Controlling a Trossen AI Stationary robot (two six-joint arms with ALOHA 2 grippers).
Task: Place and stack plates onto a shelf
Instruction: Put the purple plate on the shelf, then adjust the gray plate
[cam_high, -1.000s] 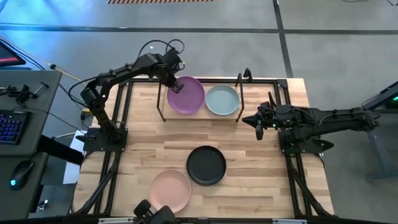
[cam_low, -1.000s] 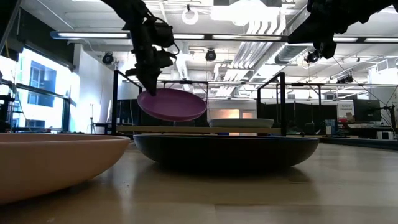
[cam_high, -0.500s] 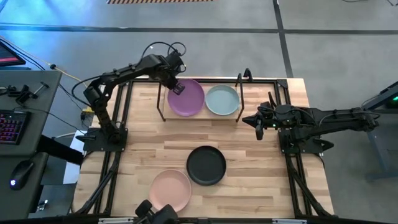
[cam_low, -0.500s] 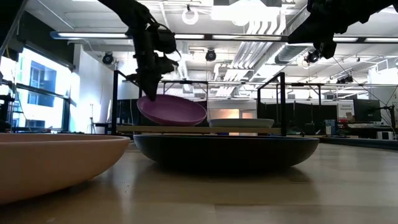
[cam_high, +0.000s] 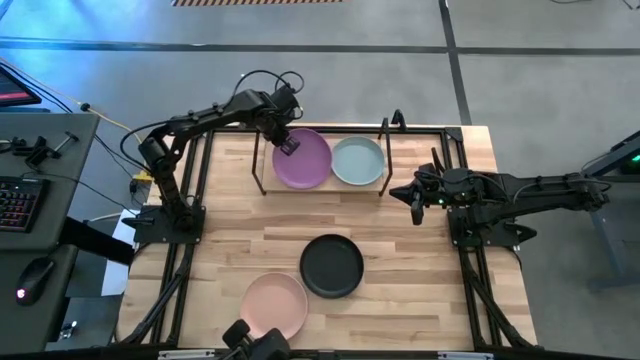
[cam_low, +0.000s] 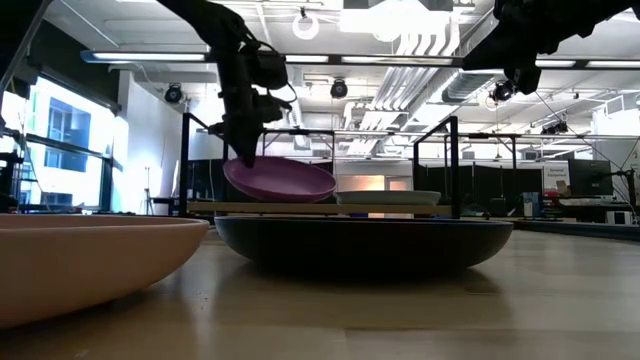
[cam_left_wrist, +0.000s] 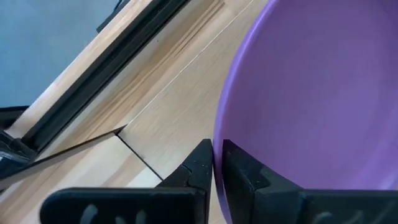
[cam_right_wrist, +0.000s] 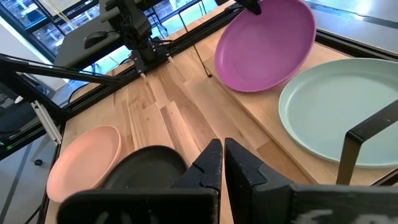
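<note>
Left gripper (cam_high: 287, 143) pinches purple plate (cam_high: 304, 159) by its rim, tilted over shelf's (cam_high: 318, 186) left half beside blue-green plate (cam_high: 357, 160). Placing step; next: lower flat, release. Right gripper (cam_high: 416, 201) closed, idle near right edge.

Both arms are dark, nearly black, built from slim jointed segments on black bases. The left arm (cam_high: 190, 125) carries loose black cables that loop above its wrist. The right arm (cam_high: 520, 190) is also black, with thicker blocks near its wrist. The fingers (cam_left_wrist: 196, 171) are matte black and wedge-shaped.
</note>
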